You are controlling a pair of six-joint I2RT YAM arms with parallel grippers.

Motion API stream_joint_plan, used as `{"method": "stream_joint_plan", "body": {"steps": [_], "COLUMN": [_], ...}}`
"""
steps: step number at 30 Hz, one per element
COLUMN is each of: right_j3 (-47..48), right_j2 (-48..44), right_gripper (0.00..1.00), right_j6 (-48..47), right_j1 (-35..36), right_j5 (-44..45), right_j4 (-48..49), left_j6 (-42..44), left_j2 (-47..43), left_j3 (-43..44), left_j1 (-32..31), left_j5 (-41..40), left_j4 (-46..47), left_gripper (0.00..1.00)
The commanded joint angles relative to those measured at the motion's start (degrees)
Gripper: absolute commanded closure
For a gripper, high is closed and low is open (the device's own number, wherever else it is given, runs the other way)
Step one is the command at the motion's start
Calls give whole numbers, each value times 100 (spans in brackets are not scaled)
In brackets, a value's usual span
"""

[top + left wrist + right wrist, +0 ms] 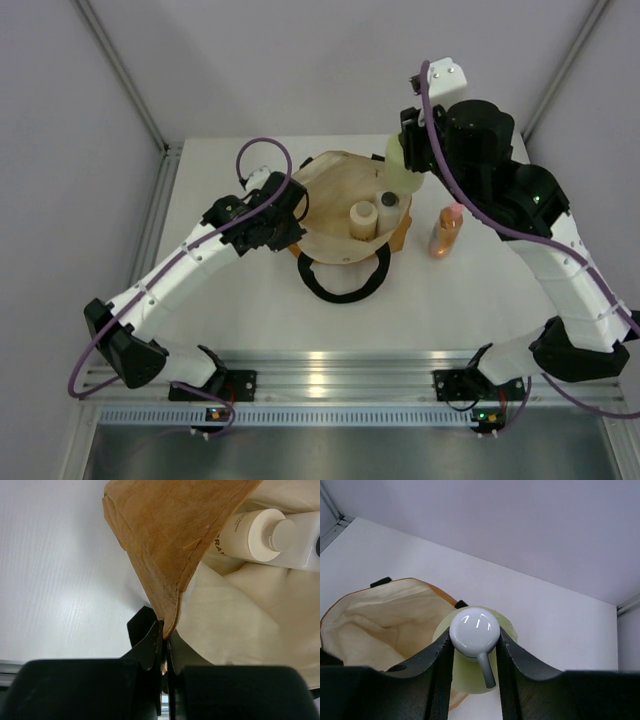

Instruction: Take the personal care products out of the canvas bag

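Left gripper point(164, 630): jaws pressed nearly together, pinching a fold of the bag's point(170, 530) tan rim; in the top view it point(290, 215) sits at the bag's left side.
Right gripper point(475, 636): fingers part-way apart, clamped on either side of the green bottle's white top point(474, 625), spout pointing back toward the wrist.
Green bottle point(400, 170): upright in the right gripper, at the far right edge of the bag's mouth. From the wrist its body point(470, 680) overlaps both the bag's rim and the table; I cannot tell whether its base is clear of the bag.
Bag point(345, 153): stands on the table centre, mouth open and facing up, cream lining point(370, 615) showing.
Cream cylinder point(362, 220): inside the bag, upright, near the middle of the mouth.
Clear bottle point(388, 200): inside the bag, black cap up, just right of the cylinder and touching or nearly touching it.
Orange bottle point(446, 232): out of the bag, standing on the table just to its right, pink cap on top, apart from both grippers.
Handle point(340, 290): black loop sticking out from the rim, above the table, at the bag's near side.
Table point(250, 310): white.
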Motion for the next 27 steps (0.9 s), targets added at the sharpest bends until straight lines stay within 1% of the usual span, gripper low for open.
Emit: {"method": "stream_joint_plan", "body": {"steps": [1,2,5,6,8,9,11,13,15,17,20,21,22,23,26,27], "right_j3": [502,502,459,432,300,257,107,-77,-244,-604,-1411,-1675,-2130,-2343,-3091,-3319], "right_j2": [-444,-479,-540,-602,-663,-664,-681,-690,-725,-821,-1145,-1243,-1322,-1462,-1665,-1735], "right_gripper": [100,100,100,100,100,100,100,100,100,100,100,100,100,100,100,100], "right_j6": [-270,-244,-60,2,159,160,160,160,389,476,547,547,547,547,582,600], "right_j1": [-171,-259,-812,-1214,-1594,-1909,-2122,-2482,-2904,-3325,-3774,-3854,-3924,-4038,-4214,-4250], "right_j5": [648,658,430,177,-44,-228,-265,-397,-598,-695,-880,-837,-836,-863,-863,-837], "right_j4": [661,653,617,626,626,626,626,635,678,766,1301,1668,1837,2117,2488,2785], "left_j6": [-23,-23,-23,-23,-23,-14,-23,-5,4,13,39,48,48,56,74,83], "left_j2": [34,26,17,17,17,17,25,34,34,43,26,25,34,34,26,17], "left_j3": [-66,-66,-66,-75,-66,-75,-66,-75,-49,-40,-23,-23,-23,-23,-14,-14], "left_j1": [-8,-8,-8,-8,-8,-8,-8,-8,-8,-17,-8,-8,-8,-8,-8,-8], "left_j5": [96,96,131,140,158,158,167,184,202,202,202,211,219,228,237,228], "left_j4": [128,128,128,119,119,119,128,119,128,128,128,128,128,119,128,128], "left_gripper": [100,100,100,100,100,100,100,100,100,100,100,100,100,100,100,100]}}
